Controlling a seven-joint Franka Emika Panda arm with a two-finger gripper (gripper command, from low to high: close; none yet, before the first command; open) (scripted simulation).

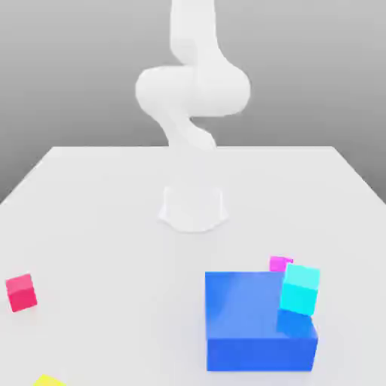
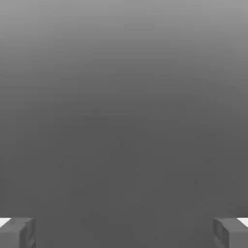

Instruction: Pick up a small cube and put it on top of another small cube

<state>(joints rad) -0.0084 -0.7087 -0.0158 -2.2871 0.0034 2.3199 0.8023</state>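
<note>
With nothing grasped yet, the two-finger gripper (image 2: 124, 232) stands wide and empty; the small bright yellow cube (image 1: 48, 381) lies between five and six o'clock from the small red cube (image 1: 22, 292).

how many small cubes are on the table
4: red cube at the exterior view's left, yellow cube cut off at the bottom edge, cyan cube against the blue block, magenta cube behind it. Others may be hidden.

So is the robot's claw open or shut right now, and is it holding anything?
Gripper: open, its two grey fingertips set wide apart with nothing between them.
</note>
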